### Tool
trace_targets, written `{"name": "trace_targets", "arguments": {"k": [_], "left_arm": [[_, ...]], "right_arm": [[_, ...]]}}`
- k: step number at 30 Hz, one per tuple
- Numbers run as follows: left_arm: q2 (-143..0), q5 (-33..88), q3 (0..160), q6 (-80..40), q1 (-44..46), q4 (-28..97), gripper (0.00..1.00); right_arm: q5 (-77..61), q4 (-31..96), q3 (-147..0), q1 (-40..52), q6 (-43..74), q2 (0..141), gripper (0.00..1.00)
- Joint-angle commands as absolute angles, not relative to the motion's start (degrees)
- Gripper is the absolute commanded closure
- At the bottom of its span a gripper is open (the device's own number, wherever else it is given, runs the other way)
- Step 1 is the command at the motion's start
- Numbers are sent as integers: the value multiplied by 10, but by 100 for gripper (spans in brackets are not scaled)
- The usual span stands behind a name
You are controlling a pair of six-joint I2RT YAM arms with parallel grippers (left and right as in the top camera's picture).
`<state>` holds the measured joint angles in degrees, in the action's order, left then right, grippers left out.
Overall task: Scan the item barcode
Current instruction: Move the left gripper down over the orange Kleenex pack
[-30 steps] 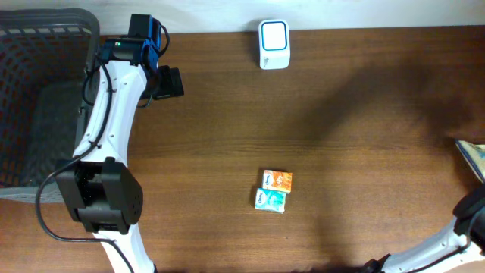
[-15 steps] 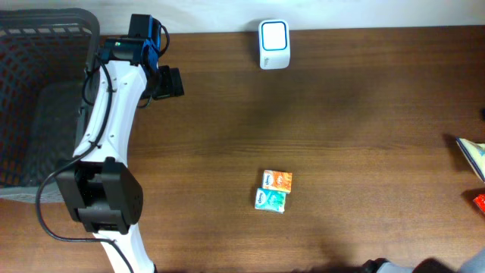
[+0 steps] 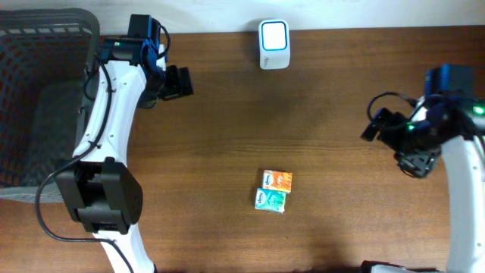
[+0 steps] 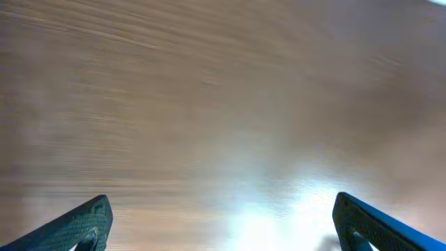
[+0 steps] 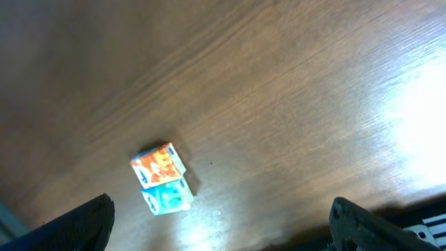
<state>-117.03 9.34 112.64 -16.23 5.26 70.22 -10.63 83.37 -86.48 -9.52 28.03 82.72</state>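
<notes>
Right pincer (image 3: 375, 126) is hovering wide open at frame right, away from the orange-teal packet (image 3: 273, 190) lying bottom-centre on the counter (image 3: 333, 83). Left pincer (image 3: 182, 82), open too, is starting to move right from upper left; scanner (image 3: 273, 44) sitting top-centre.

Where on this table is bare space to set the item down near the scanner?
Bare wood lies between the scanner and the two packets, and from the packets across to the right gripper. The left edge is crowded: basket and left arm.
</notes>
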Motion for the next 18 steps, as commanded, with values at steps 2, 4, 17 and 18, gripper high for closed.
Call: {"name": "trace_targets", "arguments": {"k": [2,4,17,18], "left_arm": [[-1175,326,1125,-93,88,755,1],[-1175,294,1120,-93,128,788,1],[-1175,92,1055,-94,312,786,1],[-1175,92,1053,-94,312,780,1]], "right_arm": [[-103,827,-854,-90,274,862,2],[-103,820,-854,-90,274,874,2],[-64,800,-871,-165,275,881,2],[-65,797,-871,-184,275,881,2]]}}
